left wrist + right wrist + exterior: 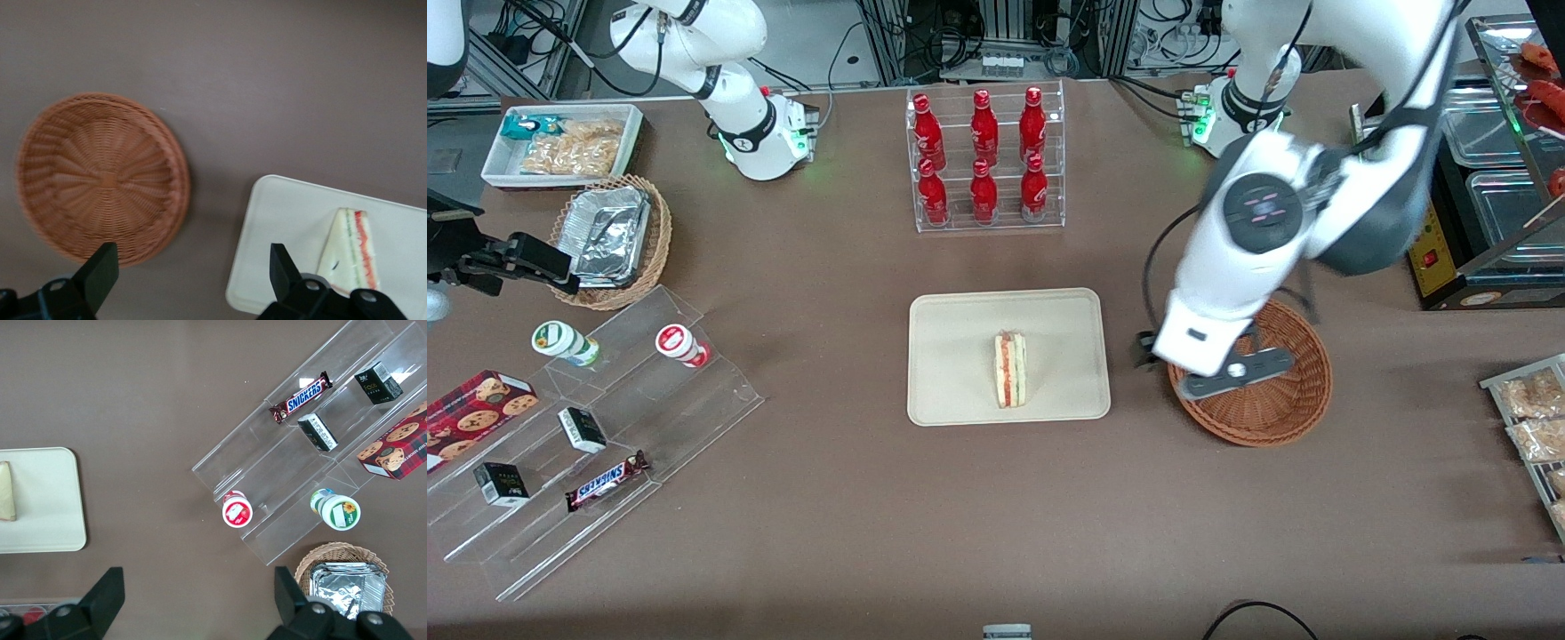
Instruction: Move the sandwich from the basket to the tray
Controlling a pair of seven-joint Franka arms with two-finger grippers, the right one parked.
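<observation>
Sandwich (1010, 370): pale bread, red-green layers. Tray (960, 391): cream-beige. Basket (1280, 411): reddish-brown weave. Hand (193, 267): black.

The left arm reaches in from the upper right of the front view, bent forward and down, its wrist pointing almost straight down. Its gripper (1193, 369) hangs right of center in that frame, fingers (100, 273) spread wide apart, holding nothing.

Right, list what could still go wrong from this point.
Little is left to fail: the sandwich already lies on the tray.
1. The open, empty gripper hangs over the basket's rim; a low move might snag the wicker.
2. A sweep toward the parked arm could nudge the tray or tip the sandwich.
</observation>
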